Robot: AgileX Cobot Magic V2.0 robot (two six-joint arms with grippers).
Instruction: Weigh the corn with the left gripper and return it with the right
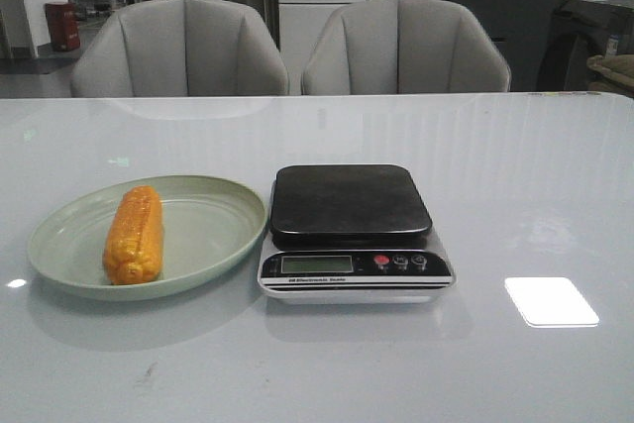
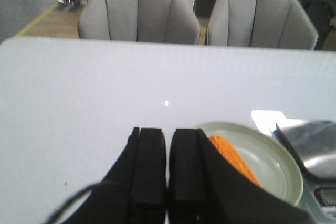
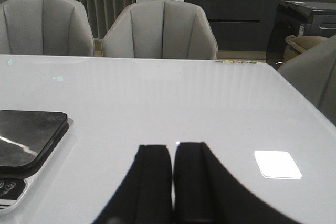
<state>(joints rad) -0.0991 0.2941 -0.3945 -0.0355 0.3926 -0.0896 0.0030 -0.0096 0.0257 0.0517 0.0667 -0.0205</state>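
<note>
From the front camera I see the corn lying lengthwise in the pale green plate, toward the plate's left half, one end pointing at me and the other away. The plate sits on the white glossy surface, left of centre. Just beside it on the right, nearly touching its rim, is the digital kitchen scale: a dark square platform on top, with nothing on it, and a silver front panel with a display and three small round buttons. I cannot read the display. A bright square reflection lies on the surface to the right of the scale. Two grey upholstered chairs stand behind the far edge.

Neither arm appears in the front camera. On my left wrist feed, the left end effector has its two black fingers slightly apart, only a narrow gap between them, nothing held. It hangs above the surface with the plate and the orange cob just past its right finger, partly hidden by it; an edge of the scale shows further over.

On my right wrist feed, the right end effector is partly open and holds nothing. It is over bare surface, with the scale's dark platform off to one side and the bright reflection on the other.
</note>
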